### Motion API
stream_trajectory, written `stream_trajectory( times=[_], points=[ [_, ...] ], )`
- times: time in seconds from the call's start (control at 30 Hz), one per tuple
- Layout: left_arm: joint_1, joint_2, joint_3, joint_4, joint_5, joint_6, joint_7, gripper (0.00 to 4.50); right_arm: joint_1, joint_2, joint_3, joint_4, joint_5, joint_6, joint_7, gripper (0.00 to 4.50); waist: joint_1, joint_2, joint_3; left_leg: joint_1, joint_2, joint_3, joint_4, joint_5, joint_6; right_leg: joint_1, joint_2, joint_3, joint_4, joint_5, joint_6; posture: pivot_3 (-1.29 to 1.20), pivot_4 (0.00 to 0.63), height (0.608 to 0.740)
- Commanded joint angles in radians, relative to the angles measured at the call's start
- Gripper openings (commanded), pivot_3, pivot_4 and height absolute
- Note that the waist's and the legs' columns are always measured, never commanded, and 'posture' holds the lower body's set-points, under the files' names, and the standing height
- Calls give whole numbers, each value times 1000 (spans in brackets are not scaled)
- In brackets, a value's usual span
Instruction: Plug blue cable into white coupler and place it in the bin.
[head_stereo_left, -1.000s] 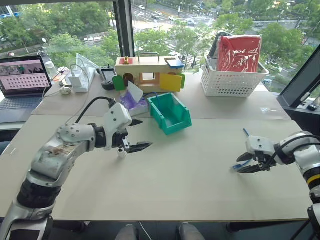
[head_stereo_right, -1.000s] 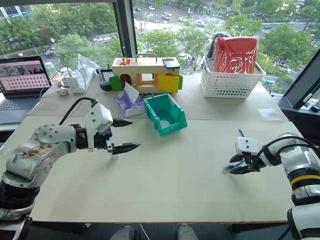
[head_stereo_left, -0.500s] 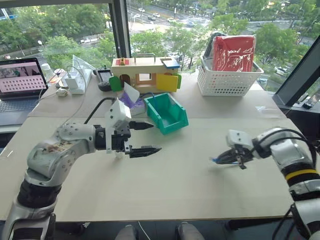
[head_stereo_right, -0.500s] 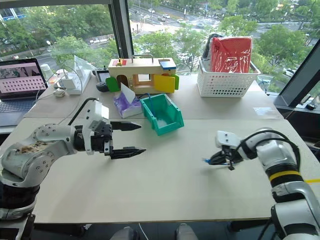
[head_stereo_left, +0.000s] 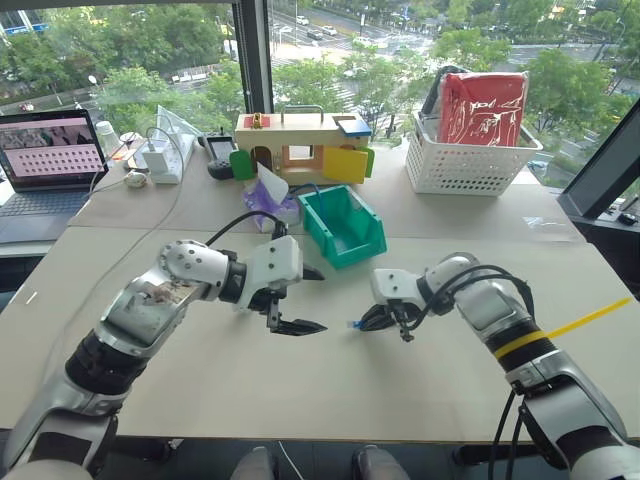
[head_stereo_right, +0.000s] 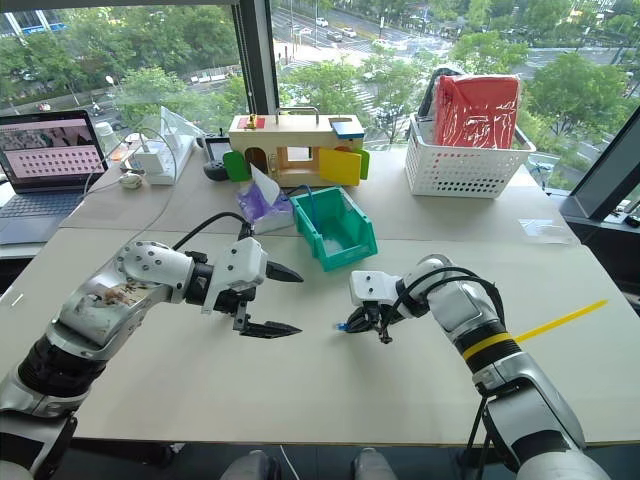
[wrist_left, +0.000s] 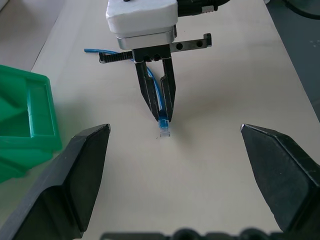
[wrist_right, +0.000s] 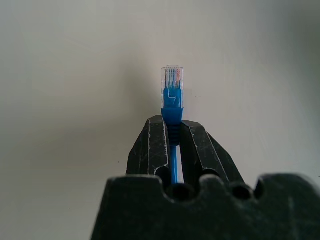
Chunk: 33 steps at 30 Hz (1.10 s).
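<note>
Head views, item by item: my left gripper (head_stereo_left: 302, 300) hangs over the middle of the table (head_stereo_left: 330, 400), fingers spread wide and holding nothing, its tips turned toward the other arm. My right gripper (head_stereo_left: 366, 322) sits just across from it, fingers pinching the blue cable (head_stereo_left: 355, 324) right behind its plug, so the plug tip pokes out toward the left gripper; I judge that grip is chosen to leave the connector free for insertion. The teal bin (head_stereo_left: 345, 226) stands behind both grippers, open top up, well clear of them, with something pale lying in it that I cannot identify. I cannot pick out the white coupler in these views. Beyond the bin: a wooden toy house (head_stereo_left: 298, 147), a white lattice basket (head_stereo_left: 470, 158) with a red bag, a laptop (head_stereo_left: 45, 160) at the far left. Left wrist view: my own two black fingers (wrist_left: 65, 180) stand far apart at the edges, and between them the right gripper comes down with the plug (wrist_left: 164, 128) at or just above the tabletop; loose cable loops behind its fingers. A corner of the bin shows to one side. Right wrist view: fingers (wrist_right: 150, 147) pressed onto the blue cord (wrist_right: 173, 165), clear plug (wrist_right: 172, 90) upright and centred beyond the tips, bare table behind. Judgement: the cable is presented, and the coupler is yet to be brought to it.
</note>
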Motion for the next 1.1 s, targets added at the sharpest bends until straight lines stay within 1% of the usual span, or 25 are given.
stream_trajectory(
  times=[0.03, 0.07, 0.1, 0.27, 0.33, 0.43, 0.47, 0.53, 0.6, 0.67, 0.77, 0.87, 0.97, 1.1],
  points=[
    [-5, -33, -37, -18, 29, -1, -1, 4500, 8, -1, -61, -76, 81, 108, 15, 1904, 0, 0, 0, 0, 0, 0, 0, 0, 0, 0, 0, 0, 0, 0, 0, 0, 150, 719],
    [-7, -46, -53, -12, 41, 2, 1, 4500, 14, -8, -78, -101, 104, 140, 18, 2286, 0, 0, 0, 0, 0, -1, 0, 0, 0, 0, 0, 0, 0, 0, 0, 0, 150, 719],
    [-8, -55, -66, -6, 50, 2, 1, 4500, 19, -18, -93, -122, 118, 162, 15, 2561, -1, 0, 0, 0, 0, -1, 1, 0, 0, 0, 0, 0, 1, 0, 0, 0, 150, 719],
    [-6, -88, -125, 58, 142, -81, -1, 4500, 77, -78, -168, -236, 172, 238, -24, 4282, 0, 0, 0, 0, 0, -2, 2, 0, 0, 0, 1, 0, 3, 0, 0, 0, 150, 719],
    [-9, -99, -150, 105, 194, -119, 8, 4500, 112, -114, -199, -288, 180, 271, -50, 4282, 3, 0, 0, 0, 0, -2, 2, 0, 0, 0, 1, 0, 4, 0, 0, 0, 150, 719],
    [-4, -152, -164, 168, 228, -113, 46, 4500, 156, -161, -248, -352, 202, 328, -81, 4282, 6, 0, 0, 0, 0, -2, 2, 0, 0, -1, 0, 0, 5, 0, 0, 0, 150, 719],
    [15, -191, -151, 188, 205, -97, 62, 4500, 170, -169, -277, -372, 211, 339, -109, 4282, 8, 0, 0, -1, -1, -2, 3, 0, 0, -1, 0, 0, 5, 0, 0, 0, 150, 719],
    [45, -231, -162, 219, 208, -94, 71, 4500, 207, -193, -357, -418, 237, 366, -163, 4282, 10, 0, 0, 0, -1, -2, 3, 0, 0, -1, 0, 0, 6, -1, 0, 0, 150, 719],
    [58, -274, -149, 246, 198, -81, 83, 4500, 274, -246, -433, -494, 267, 426, -182, 4282, 11, 0, 0, 0, -1, -2, 3, 0, 0, -1, 0, 0, 6, -1, 0, 0, 150, 719],
    [58, -288, -149, 271, 211, -92, 81, 4500, 317, -274, -461, -543, 289, 464, -197, 4282, 13, 0, 0, -1, -1, -3, 3, 0, 0, -2, 0, 0, 7, -1, 0, 0, 150, 719],
    [49, -271, -196, 314, 262, -142, 38, 4500, 390, -300, -464, -617, 312, 486, -209, 4282, 10, 0, 0, 0, -1, -4, 3, 0, 0, -1, 0, 0, 7, -1, 0, 0, 150, 719],
    [31, -279, -209, 383, 305, -177, 39, 4500, 444, -313, -491, -678, 355, 535, -224, 4282, 7, 1, 0, 0, -1, -5, 3, 0, 0, -1, 0, 0, 8, -2, 1, 0, 150, 719],
    [23, -301, -191, 434, 307, -193, 44, 4500, 492, -330, -530, -730, 399, 585, -237, 4282, 9, 1, 0, 0, -2, -6, 4, 0, 0, 0, 0, 0, 8, -2, 1, 0, 150, 719],
    [38, -345, -167, 481, 275, -188, 39, 4500, 551, -338, -567, -781, 429, 607, -279, 4282, 11, 1, 0, 0, -4, -8, 4, 0, 0, 1, -1, 0, 8, -2, 2, 0, 150, 719]
  ],
)
